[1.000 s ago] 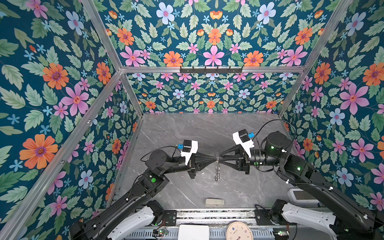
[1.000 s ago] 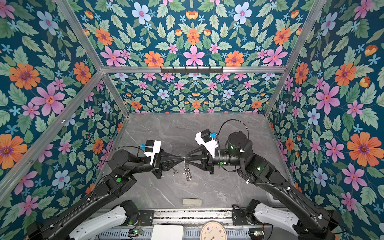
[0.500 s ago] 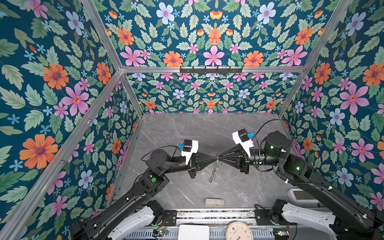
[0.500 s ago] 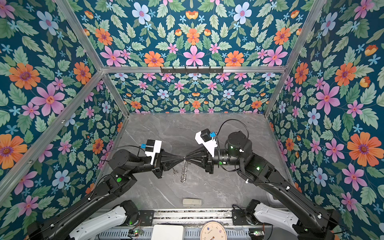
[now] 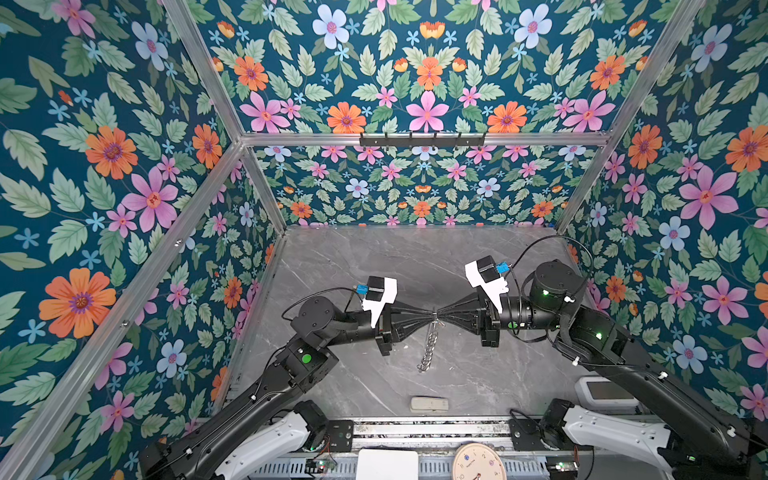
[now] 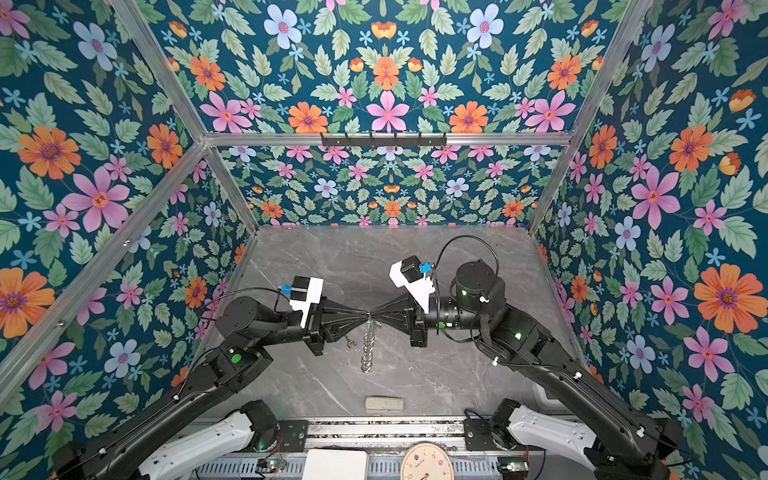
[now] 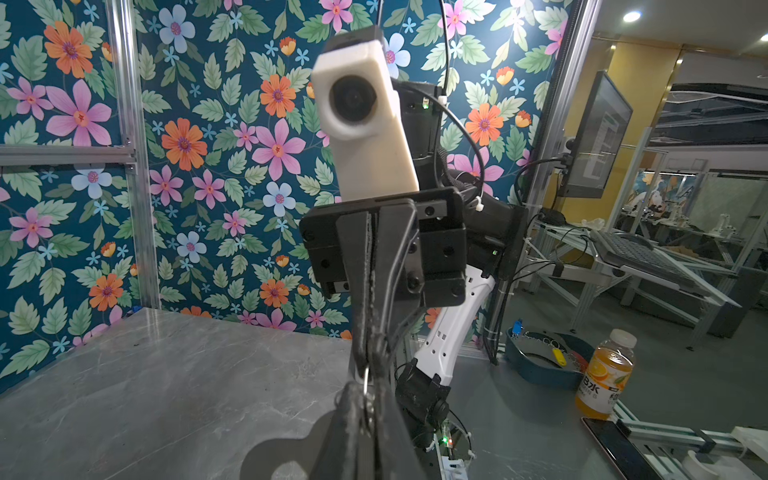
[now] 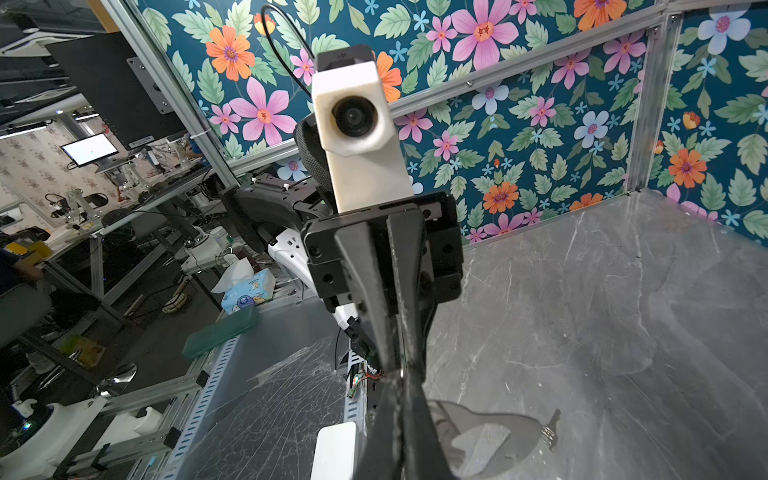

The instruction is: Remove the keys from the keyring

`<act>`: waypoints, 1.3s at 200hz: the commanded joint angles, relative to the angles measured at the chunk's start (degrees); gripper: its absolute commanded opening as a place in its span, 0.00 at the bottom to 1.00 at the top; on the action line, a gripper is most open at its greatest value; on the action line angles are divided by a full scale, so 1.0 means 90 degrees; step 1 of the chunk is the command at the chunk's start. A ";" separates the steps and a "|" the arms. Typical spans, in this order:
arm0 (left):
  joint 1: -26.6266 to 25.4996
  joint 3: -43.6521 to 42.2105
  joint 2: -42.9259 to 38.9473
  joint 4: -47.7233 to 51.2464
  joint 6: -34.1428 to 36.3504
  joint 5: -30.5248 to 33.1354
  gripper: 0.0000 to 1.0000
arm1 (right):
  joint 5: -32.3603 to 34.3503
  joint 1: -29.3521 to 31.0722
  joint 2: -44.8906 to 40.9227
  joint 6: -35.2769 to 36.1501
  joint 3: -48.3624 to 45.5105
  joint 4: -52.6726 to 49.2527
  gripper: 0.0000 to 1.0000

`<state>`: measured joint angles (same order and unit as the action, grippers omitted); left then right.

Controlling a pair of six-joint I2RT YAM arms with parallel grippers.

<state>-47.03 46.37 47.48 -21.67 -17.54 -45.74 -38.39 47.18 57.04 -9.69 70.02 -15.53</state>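
- Blue-grey bowl (image 7: 540,374), outside the enclosure, past the right arm's base: it contains silver link chains (image 7: 540,341) with rings and one yellow tag (image 7: 557,356).
- Bottle (image 7: 606,374), upright beside the bowl: white cap on, orange drink inside.
- Counter (image 5: 374,270): grey veined stone, walled by floral panels (image 5: 415,187) on the left, far and right sides.
- Right fingers (image 7: 353,266): these reach leftward to the middle of the counter, raised above it. They are pressed fully together and pinch the ring (image 7: 365,381) of the keyring at their tips.
- Left fingers (image 8: 370,291): these reach rightward and meet the right fingers tip to tip. A narrow slit shows between them. Whether they grip the ring cannot be told.
- Keyring (image 5: 428,349) (image 6: 367,349): the ring sits where the two sets of tips meet. The chain hangs from that point, running toward the near edge in both top views. Whether its lower end touches the counter cannot be told.
- Key (image 6: 350,342) (image 8: 548,432): loose on the counter under the left fingers, just left of the hanging chain and apart from it.
- Beige block (image 5: 429,404): flat at the near edge of the counter, well apart from the chain.
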 commanded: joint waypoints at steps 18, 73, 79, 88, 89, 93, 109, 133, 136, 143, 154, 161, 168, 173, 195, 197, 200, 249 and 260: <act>0.0010 0.0369 0.0002 0.0885 0.0222 -0.0319 0.35 | -0.0075 -0.0045 0.0168 0.0364 0.0463 -0.1056 0.00; 0.0009 0.1312 0.0386 0.2810 0.0762 -0.0460 0.31 | -0.0128 -0.0129 0.0490 0.0774 0.1056 -0.2079 0.00; 0.0005 0.1371 0.0423 0.2918 0.0781 -0.0470 0.31 | -0.0137 -0.0127 0.0515 0.0791 0.1084 -0.2120 0.00; 0.0005 0.1445 0.0487 0.3031 0.0790 -0.0495 0.32 | -0.0177 -0.0125 0.0546 0.0803 0.1113 -0.2153 0.00; 0.0008 0.1452 0.0491 0.3042 0.0788 -0.0495 0.32 | -0.0177 -0.0130 0.0552 0.0803 0.1110 -0.2157 0.00; 0.0008 0.1480 0.0525 0.3082 0.0787 -0.0515 0.32 | -0.0161 -0.0128 0.0562 0.0804 0.1123 -0.2161 0.00; 0.0003 0.1654 0.0681 0.3373 0.0852 -0.0540 0.32 | -0.0134 -0.0127 0.0572 0.0817 0.1177 -0.2188 0.00; 0.0003 0.1762 0.0759 0.3536 0.0924 -0.0584 0.28 | -0.0119 -0.0133 0.0595 0.0850 0.1271 -0.2230 0.00; 0.0003 0.1758 0.0759 0.3524 0.0924 -0.0598 0.26 | -0.0110 -0.0127 0.0596 0.0852 0.1275 -0.2237 0.00; 0.0003 0.1762 0.0757 0.3497 0.0923 -0.0626 0.23 | -0.0083 -0.0125 0.0614 0.0862 0.1299 -0.2249 0.00; 0.0010 0.1759 0.0776 0.3463 0.0914 -0.0665 0.18 | -0.0062 -0.0127 0.0625 0.0857 0.1302 -0.2232 0.00; 0.0006 0.1772 0.0796 0.3453 0.0913 -0.0689 0.16 | -0.0060 -0.0126 0.0628 0.0862 0.1302 -0.2223 0.00; 0.0001 0.1772 0.0813 0.3453 0.0914 -0.0693 0.15 | -0.0056 -0.0130 0.0634 0.0863 0.1297 -0.2206 0.00; 0.0009 0.1772 0.0818 0.3439 0.0914 -0.0688 0.15 | -0.0060 -0.0130 0.0635 0.0861 0.1293 -0.2193 0.00; 0.0006 0.1753 0.0846 0.3323 0.0887 -0.0723 0.16 | -0.0041 -0.0128 0.0655 0.0863 0.1284 -0.2153 0.00; 0.0009 0.1750 0.0852 0.3306 0.0880 -0.0737 0.16 | -0.0041 -0.0133 0.0652 0.0862 0.1283 -0.2147 0.00; 0.0009 0.1752 0.0856 0.3284 0.0871 -0.0746 0.16 | -0.0041 -0.0133 0.0652 0.0862 0.1283 -0.2135 0.00; 0.0005 0.1632 0.0891 0.3004 0.0850 -0.0751 0.00 | 0.0077 -0.0146 0.0652 0.0806 0.1260 -0.1949 0.00; 0.0007 0.1579 0.0836 0.2889 0.0853 -0.0634 0.00 | 0.0076 -0.0147 0.0644 0.0770 0.1226 -0.1880 0.00</act>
<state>-46.94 61.10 55.55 8.01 -10.15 -51.27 -38.52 45.84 62.85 -2.59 81.06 -36.29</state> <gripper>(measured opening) 0.055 0.051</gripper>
